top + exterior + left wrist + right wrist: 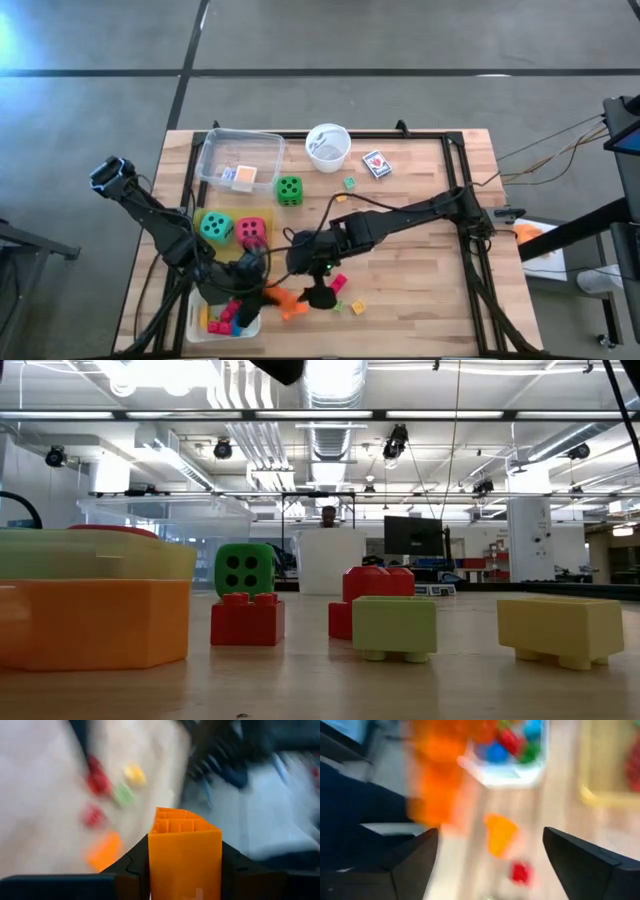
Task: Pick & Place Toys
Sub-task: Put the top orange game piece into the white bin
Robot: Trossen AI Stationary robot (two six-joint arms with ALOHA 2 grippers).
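My left gripper (pixel 262 285) is shut on an orange block (pixel 185 852) over the table's near left part, beside a tray (pixel 200 322) of bright blocks. My right gripper (pixel 318 295) hovers close by on its right, open, with nothing between its fingers (pixel 412 862). In the right wrist view the held orange block (pixel 435 785) shows as a blur. A second orange block (pixel 293 308) lies on the table, as do small red (pixel 338 283), green (pixel 340 305) and yellow (pixel 357 308) blocks. Green (pixel 289 189), teal (pixel 216 227) and pink (pixel 252 230) dice rest farther back. My left gripper pinches the orange block between its two fingers (pixel 132 865), one on each of two opposite sides (pixel 152 860). The block sticks out past the fingertips, with its ribbed hollow face (pixel 175 822) at the free end. It is held above the table.
A clear tray (pixel 212 150) with a small pack inside, a white cup (pixel 328 147) and a card pack (pixel 376 165) stand along the far edge. Small teal (pixel 350 183) and orange (pixel 340 198) blocks lie mid-table. The table's right half is mostly bare wood.
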